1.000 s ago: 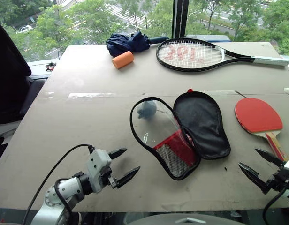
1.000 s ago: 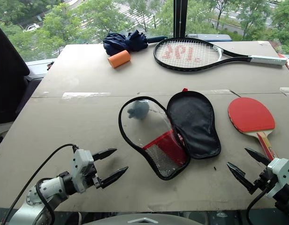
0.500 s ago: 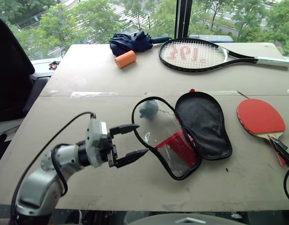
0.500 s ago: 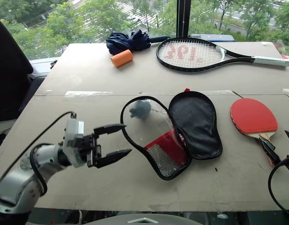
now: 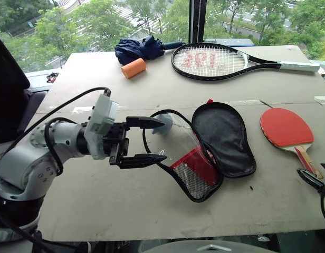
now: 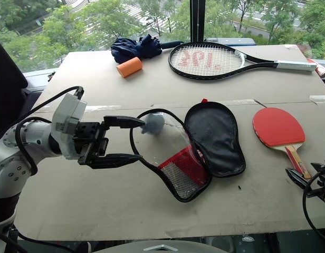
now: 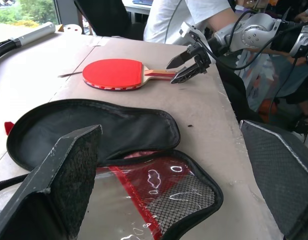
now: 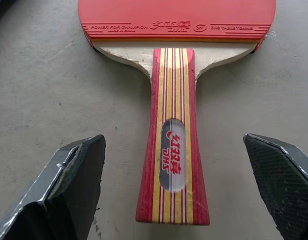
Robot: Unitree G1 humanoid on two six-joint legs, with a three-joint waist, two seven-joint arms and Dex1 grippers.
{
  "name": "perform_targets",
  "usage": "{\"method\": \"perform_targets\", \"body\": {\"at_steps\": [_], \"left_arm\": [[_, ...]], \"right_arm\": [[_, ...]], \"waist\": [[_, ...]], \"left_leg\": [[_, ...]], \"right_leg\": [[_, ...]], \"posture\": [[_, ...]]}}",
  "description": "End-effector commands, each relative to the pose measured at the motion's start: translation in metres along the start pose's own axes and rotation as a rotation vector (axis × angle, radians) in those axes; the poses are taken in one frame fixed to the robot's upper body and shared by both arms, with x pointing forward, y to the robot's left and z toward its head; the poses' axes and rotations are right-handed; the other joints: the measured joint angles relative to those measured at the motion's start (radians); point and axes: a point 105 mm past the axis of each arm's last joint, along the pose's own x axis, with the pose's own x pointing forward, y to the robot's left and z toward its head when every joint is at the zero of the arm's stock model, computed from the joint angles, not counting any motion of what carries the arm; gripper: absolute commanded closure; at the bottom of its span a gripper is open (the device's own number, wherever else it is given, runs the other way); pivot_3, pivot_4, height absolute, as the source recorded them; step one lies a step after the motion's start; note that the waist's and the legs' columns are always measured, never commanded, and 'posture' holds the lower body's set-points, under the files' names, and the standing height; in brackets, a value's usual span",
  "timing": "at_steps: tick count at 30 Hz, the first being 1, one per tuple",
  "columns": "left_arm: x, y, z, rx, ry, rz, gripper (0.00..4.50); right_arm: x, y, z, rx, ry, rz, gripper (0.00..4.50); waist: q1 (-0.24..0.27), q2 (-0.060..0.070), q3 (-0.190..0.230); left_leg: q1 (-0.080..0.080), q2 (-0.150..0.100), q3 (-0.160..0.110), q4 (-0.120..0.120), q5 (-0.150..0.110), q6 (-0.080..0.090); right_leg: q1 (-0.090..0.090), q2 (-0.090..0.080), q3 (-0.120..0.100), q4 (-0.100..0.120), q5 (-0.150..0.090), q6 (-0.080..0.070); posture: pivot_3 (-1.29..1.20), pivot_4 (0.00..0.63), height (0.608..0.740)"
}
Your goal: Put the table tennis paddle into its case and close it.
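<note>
Table tennis paddle (image 5: 287, 128): flat on table (image 5: 88, 79), right of open case (image 5: 204, 147); right gripper (image 8: 176, 192) empty, fingers wide astride the handle; risk: a shallow pinch skids it away; left gripper (image 5: 144, 140) agape, empty, may snag case rim.

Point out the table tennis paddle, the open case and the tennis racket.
table tennis paddle (image 5: 285, 127), left eye view, middle of the red rubber face.
case (image 5: 223, 138), left eye view, black lining of the opened half.
tennis racket (image 5: 207, 59), left eye view, on the strings.
</note>
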Motion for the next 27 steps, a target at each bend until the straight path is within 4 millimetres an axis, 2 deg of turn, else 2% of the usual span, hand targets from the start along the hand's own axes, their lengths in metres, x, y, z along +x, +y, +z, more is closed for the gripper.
{"method": "perform_targets", "body": {"at_steps": [1,2,3,4,5,7,13,15,17,19,21,23,25,27], "left_arm": [[-0.003,0.003,0.001,0.040,0.026,0.027,0.00],[-0.003,0.004,0.001,0.039,0.024,0.031,0.00],[-0.004,0.005,0.002,0.042,0.020,0.036,0.00],[-0.004,0.006,0.002,0.047,0.018,0.043,0.00],[-0.005,0.008,0.003,0.052,0.015,0.055,0.00],[-0.006,0.011,0.005,0.063,0.010,0.072,0.00],[-0.008,0.017,0.006,0.065,0.001,0.098,0.00],[-0.008,0.017,0.006,0.064,0.001,0.097,0.00],[-0.008,0.018,0.006,0.068,0.003,0.103,0.00],[-0.010,0.021,0.004,0.073,0.010,0.117,0.00],[-0.012,0.021,0.004,0.070,0.013,0.117,0.00],[-0.013,0.020,0.004,0.070,0.014,0.114,0.00],[-0.013,0.020,0.004,0.072,0.015,0.114,0.00],[-0.013,0.020,0.005,0.072,0.014,0.113,0.00]], "right_arm": [[-0.001,-0.002,0.007,-0.037,-0.010,-0.019,1.69],[-0.001,-0.002,0.007,-0.037,-0.010,-0.020,2.07],[-0.001,-0.002,0.008,-0.037,-0.011,-0.019,2.66],[-0.001,-0.002,0.010,-0.046,-0.014,-0.022,2.66],[-0.001,0.000,0.013,-0.052,-0.022,-0.020,3.25],[-0.001,0.004,0.018,-0.060,-0.035,-0.016,3.67],[0.003,0.025,0.033,-0.055,-0.083,0.007,3.74],[0.005,0.039,0.043,-0.047,-0.113,0.042,3.76],[0.007,0.059,0.054,-0.058,-0.140,0.096,3.94],[0.011,0.081,0.064,-0.065,-0.167,0.152,4.48],[0.015,0.116,0.074,-0.048,-0.204,0.235,4.48],[0.016,0.140,0.078,-0.042,-0.218,0.277,4.48],[0.017,0.143,0.075,-0.048,-0.203,0.252,4.48],[0.020,0.132,0.075,-0.068,-0.199,0.180,4.48]], "waist": [[0.000,0.000,0.000],[0.001,0.000,0.000],[0.001,0.000,0.000],[0.002,0.000,0.000],[0.002,0.000,0.000],[0.001,0.000,0.000],[0.000,0.000,0.000],[-0.001,0.000,0.000],[-0.002,0.000,0.000],[-0.003,0.000,0.000],[-0.001,-0.001,0.000],[0.000,-0.001,0.000],[0.003,-0.001,0.001],[0.005,-0.001,0.001]], "left_leg": [[0.000,0.000,0.000,0.000,0.000,0.000],[0.000,0.000,0.000,0.000,0.000,0.000],[0.000,0.000,0.000,0.000,0.000,0.000],[0.000,0.000,0.000,0.000,0.000,0.000],[0.000,0.000,0.000,0.000,0.000,0.000],[0.000,0.000,0.000,0.001,0.000,0.000],[0.000,0.000,0.000,0.001,0.000,0.000],[0.000,0.000,0.000,0.001,0.000,0.000],[0.000,0.000,0.000,0.001,0.000,0.000],[0.000,0.001,0.000,0.001,0.000,0.000],[0.000,0.001,-0.001,0.001,0.000,0.000],[-0.001,0.001,-0.002,0.001,0.000,0.000],[-0.001,0.001,-0.002,0.001,0.000,0.000],[-0.003,0.000,-0.003,0.002,0.000,0.000]], "right_leg": [[0.000,0.000,0.000,0.000,0.000,0.000],[0.000,0.000,0.000,0.000,0.000,0.000],[0.000,0.000,0.000,0.000,0.000,0.000],[0.000,0.000,0.000,0.000,0.000,0.000],[0.000,0.000,0.000,0.000,0.000,0.000],[0.000,0.000,0.000,0.000,0.000,0.000],[0.000,0.000,0.000,0.000,0.000,0.000],[0.000,0.000,0.000,0.000,0.000,0.000],[0.000,0.000,0.000,0.000,0.000,0.000],[-0.001,0.000,0.000,0.001,0.000,0.000],[-0.001,0.001,0.000,0.001,0.000,0.000],[-0.001,0.001,-0.001,0.001,0.000,0.000],[-0.001,0.000,-0.002,0.000,0.000,0.000],[-0.001,0.000,-0.002,-0.001,0.000,0.000]], "posture": [[0.00,0.150,0.740],[0.00,0.150,0.740],[0.00,0.150,0.740],[0.00,0.150,0.740],[0.00,0.150,0.740],[0.00,0.150,0.740],[0.00,0.150,0.740],[0.00,0.150,0.740],[0.00,0.150,0.740],[0.00,0.150,0.740],[0.00,0.150,0.740],[0.00,0.150,0.740],[0.00,0.150,0.740],[0.00,0.150,0.740]]}}
